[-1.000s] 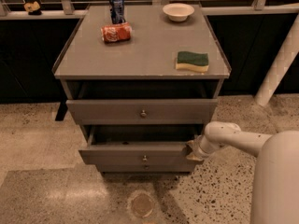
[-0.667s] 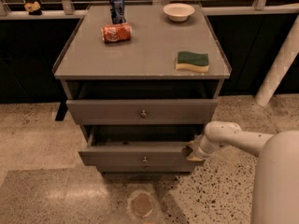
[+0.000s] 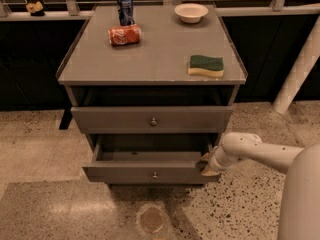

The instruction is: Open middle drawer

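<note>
The pincer (image 3: 205, 165) sits at the right end of the middle drawer (image 3: 125, 173), touching the corner where its grey front meets its side; whether it is spread or pressed together, I cannot tell. The white arm (image 3: 260, 151) reaches to it from the lower right. The middle drawer is pulled well out from the cabinet, so its dark inside shows from above, and its small round knob (image 3: 154, 175) is at the centre of the front, well apart from the pincer. Above it the upper drawer (image 3: 110, 119) stands less far out, with its own knob (image 3: 153, 121) in the middle.

On the grey surface (image 3: 150, 59) a blue can (image 3: 125, 9) stands upright at the back, and a red can (image 3: 124, 35) lies on its side just in front of it. A pale bowl (image 3: 191, 12) is at the back right. A green and yellow sponge (image 3: 206, 65) lies near the front right edge
</note>
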Motion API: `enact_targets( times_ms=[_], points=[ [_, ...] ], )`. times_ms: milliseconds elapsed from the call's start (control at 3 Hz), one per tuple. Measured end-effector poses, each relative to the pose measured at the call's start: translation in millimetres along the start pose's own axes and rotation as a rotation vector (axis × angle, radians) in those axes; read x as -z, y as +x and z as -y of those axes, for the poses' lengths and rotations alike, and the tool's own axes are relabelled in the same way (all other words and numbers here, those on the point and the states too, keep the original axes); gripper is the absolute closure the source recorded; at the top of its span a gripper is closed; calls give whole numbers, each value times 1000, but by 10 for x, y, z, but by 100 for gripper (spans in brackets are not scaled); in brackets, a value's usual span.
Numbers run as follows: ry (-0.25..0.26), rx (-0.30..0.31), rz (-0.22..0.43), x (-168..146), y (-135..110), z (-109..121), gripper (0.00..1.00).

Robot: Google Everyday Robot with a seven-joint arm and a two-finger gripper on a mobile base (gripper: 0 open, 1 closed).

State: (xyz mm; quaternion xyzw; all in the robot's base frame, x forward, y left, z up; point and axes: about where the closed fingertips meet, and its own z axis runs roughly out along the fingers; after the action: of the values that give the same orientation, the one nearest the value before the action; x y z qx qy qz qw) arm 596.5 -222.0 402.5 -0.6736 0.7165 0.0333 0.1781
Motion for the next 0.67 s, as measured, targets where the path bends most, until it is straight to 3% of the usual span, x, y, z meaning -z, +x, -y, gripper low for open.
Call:
enact_targets(
  times_ms=[667],
  points=[
    [-18,23,-15,-47,22,-90,100]
  ],
)
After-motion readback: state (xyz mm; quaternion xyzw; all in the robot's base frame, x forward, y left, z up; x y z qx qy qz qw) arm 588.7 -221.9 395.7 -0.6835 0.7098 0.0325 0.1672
